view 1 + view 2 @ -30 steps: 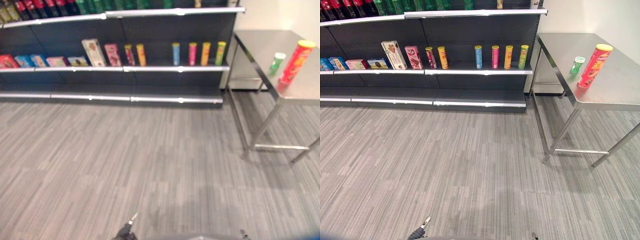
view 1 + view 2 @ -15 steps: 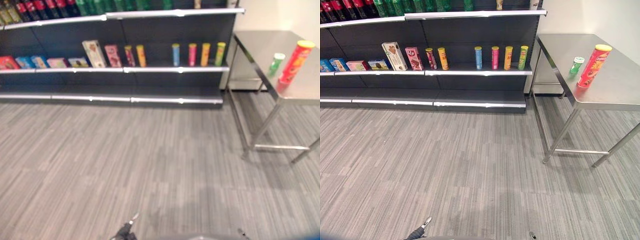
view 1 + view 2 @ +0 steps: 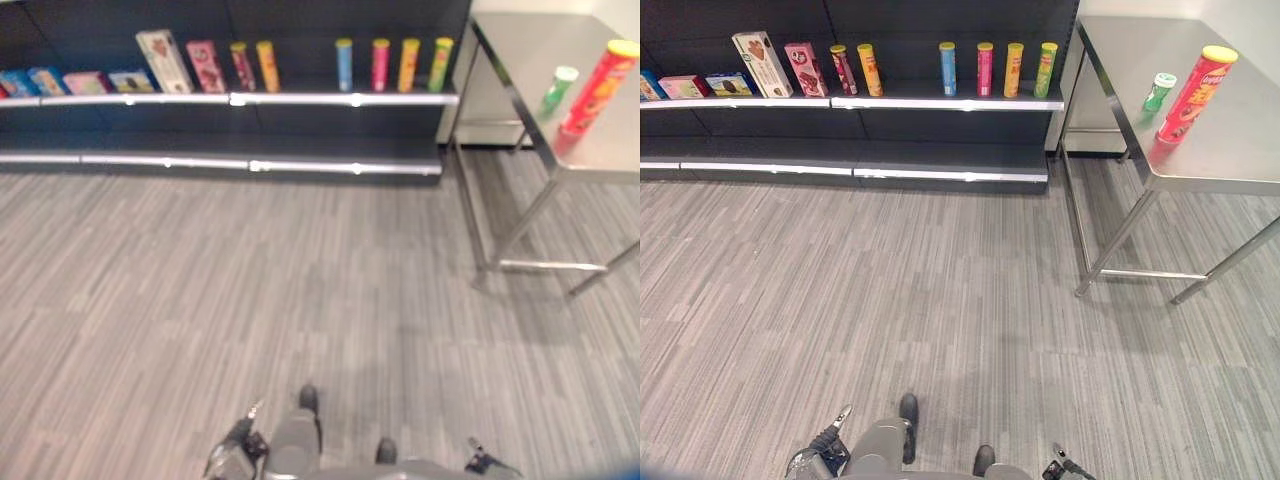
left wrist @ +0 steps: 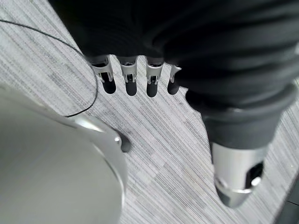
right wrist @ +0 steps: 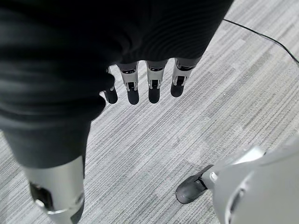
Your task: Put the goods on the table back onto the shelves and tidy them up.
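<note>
A tall red chip can (image 3: 1196,82) with a yellow lid and a small green can (image 3: 1159,92) stand near the left edge of the steel table (image 3: 1230,150) at the right. Both are upright and a short way apart. My left hand (image 4: 129,77) hangs low beside me over the floor, its fingers straight and holding nothing; it appears at the lower edge as well (image 3: 820,452). My right hand (image 5: 152,84) hangs the same way, open and empty, and appears low at the right (image 3: 1058,464). Both hands are far from the table.
The dark shelf unit (image 3: 940,103) runs along the back. On it stand several slim cans (image 3: 983,68) and, further left, several boxes (image 3: 762,63). The table's legs (image 3: 1110,240) stand beside the shelf's right end. Grey striped floor (image 3: 940,300) lies between me and both.
The whole scene has shifted up in the picture: the camera now looks lower, the top shelf row is out of view and my hands show more. The cans and boxes have not moved.
</note>
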